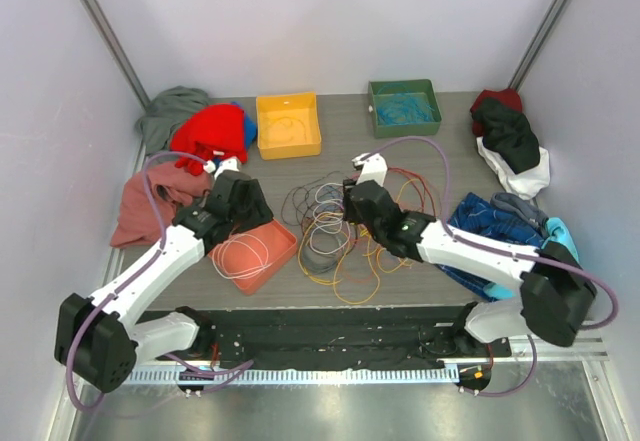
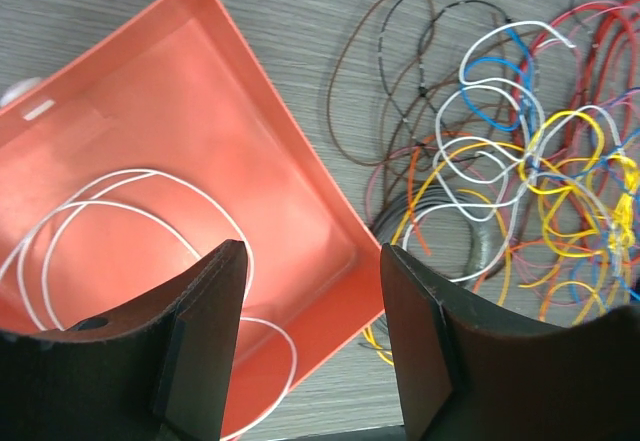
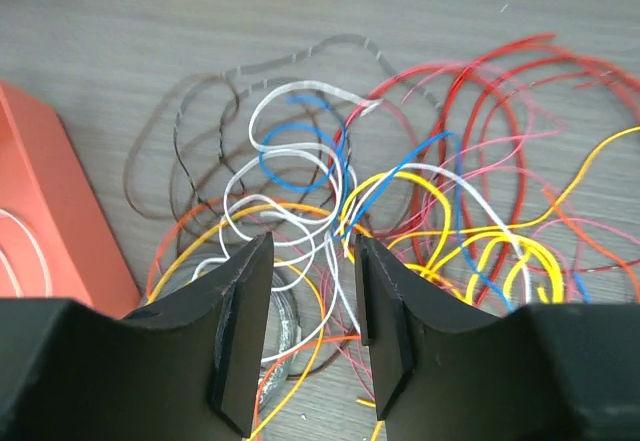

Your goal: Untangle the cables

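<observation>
The cables (image 1: 335,236) lie in a messy heap in the middle of the counter (image 1: 340,136), red, yellow, blue and white loops all mixed. At 9 o'clock from the heap sits an orange tray (image 1: 285,236) with one white cable (image 1: 240,256) curled inside. The left fingers (image 1: 250,211) hang over the tray's corner, wide apart, holding nothing. The right fingers (image 1: 348,211) hang over the heap, half apart, holding nothing

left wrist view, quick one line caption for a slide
Open left gripper above an orange tray holding a looped white cable, multicoloured cable tangle on the table beside it.
</observation>
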Controlling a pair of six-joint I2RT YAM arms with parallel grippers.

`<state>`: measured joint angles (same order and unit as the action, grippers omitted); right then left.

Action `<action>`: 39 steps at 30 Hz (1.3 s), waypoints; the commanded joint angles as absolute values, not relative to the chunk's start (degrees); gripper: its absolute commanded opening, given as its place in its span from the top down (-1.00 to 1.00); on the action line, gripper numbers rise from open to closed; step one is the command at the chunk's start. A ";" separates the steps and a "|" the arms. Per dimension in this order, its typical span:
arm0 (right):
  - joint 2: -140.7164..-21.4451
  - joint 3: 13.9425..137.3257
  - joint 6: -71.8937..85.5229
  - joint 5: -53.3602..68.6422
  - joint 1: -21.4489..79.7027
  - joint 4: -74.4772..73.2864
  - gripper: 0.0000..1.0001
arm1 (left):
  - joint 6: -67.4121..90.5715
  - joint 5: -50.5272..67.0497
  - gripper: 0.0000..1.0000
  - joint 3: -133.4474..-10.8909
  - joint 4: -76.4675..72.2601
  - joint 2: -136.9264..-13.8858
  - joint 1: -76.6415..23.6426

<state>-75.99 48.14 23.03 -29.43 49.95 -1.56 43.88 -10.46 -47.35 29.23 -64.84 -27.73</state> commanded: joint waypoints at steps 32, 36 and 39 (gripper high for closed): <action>-104.06 60.29 49.13 -8.88 37.79 21.80 -0.15 | 43.59 -8.61 -0.23 -43.77 27.25 -55.72 -27.51; -106.78 62.57 49.57 -10.10 37.79 21.53 -0.16 | 43.86 -8.53 -0.22 -43.59 27.25 -55.72 -27.42; -109.50 64.42 49.83 -10.72 37.36 21.88 -0.16 | 43.77 -8.96 -0.22 -43.59 27.86 -55.37 -27.42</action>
